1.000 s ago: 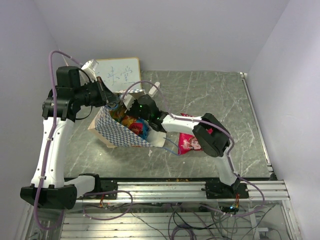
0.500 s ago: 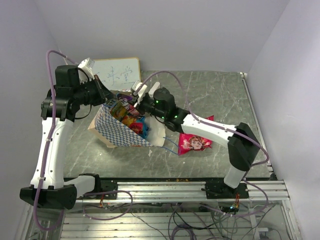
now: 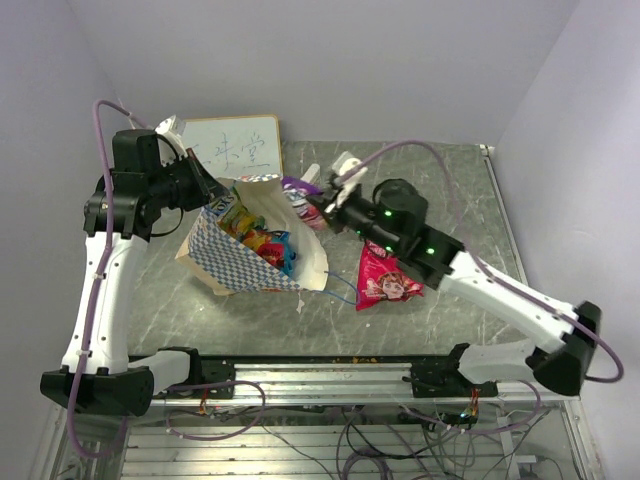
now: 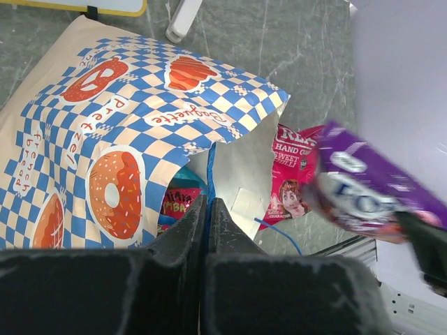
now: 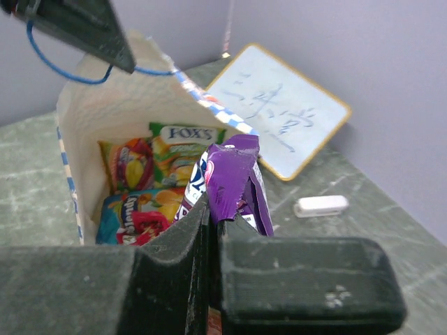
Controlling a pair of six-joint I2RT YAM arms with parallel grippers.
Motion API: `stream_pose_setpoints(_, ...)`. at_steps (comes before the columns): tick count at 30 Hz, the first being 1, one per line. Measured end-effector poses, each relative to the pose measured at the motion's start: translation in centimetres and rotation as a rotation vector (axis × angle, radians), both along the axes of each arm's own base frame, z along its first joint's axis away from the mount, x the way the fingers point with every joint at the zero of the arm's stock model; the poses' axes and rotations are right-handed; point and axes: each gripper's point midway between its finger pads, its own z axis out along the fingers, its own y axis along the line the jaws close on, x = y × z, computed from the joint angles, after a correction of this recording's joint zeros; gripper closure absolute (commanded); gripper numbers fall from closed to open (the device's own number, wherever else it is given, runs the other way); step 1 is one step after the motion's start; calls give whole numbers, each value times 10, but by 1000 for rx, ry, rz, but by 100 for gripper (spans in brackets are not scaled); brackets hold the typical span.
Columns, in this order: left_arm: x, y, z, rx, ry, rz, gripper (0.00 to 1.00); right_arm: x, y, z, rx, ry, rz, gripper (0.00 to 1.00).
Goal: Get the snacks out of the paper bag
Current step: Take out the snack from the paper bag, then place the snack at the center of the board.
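- The grey marbled table (image 3: 440, 190) carries everything, with an arm reaching in from either side.
- The paper bag (image 3: 232, 268) sits on the left half of the table. Its blue-and-white checked side faces the near edge and its mouth gapes up and to the right.
- The white writing board (image 3: 235, 145) leans against the back wall just behind the bag.
- The left gripper (image 4: 207, 206) is up at the bag's top left corner. Its jaws are pressed tight on the blue cord handle (image 4: 209, 167), holding that side of the mouth up.
- The right gripper (image 5: 211, 222) hangs at the bag's right rim. It is clenched on one end of a purple packet (image 5: 234, 174).
- That purple packet is in the air at the mouth, touching neither the table nor the other snacks.
- A large pink-red packet (image 3: 388, 282) lies flat on the table just right of the bag, partly under the right arm.
- Several snacks are in the bag. There is a green-and-yellow packet (image 5: 185, 143) at the back, an orange one (image 5: 129, 164) beside it and a blue one (image 5: 136, 213) nearer the mouth.
- A small white oblong block (image 5: 320, 205) lies on the table near the board's lower corner, apart from the bag.
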Motion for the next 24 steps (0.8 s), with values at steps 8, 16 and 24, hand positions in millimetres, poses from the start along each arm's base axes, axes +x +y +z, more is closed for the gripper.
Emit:
stream_pose_setpoints(8,2,3,-1,7,2,23,93,8,-94,39,79,-12,-334,100)
stream_pose_setpoints(16,2,4,-1,7,3,29,93,44,-189,-74,8,324,-670,100)
stream_pose_setpoints(24,2,4,-1,3,6,32,93,34,-206,-145,212,740,-687,100)
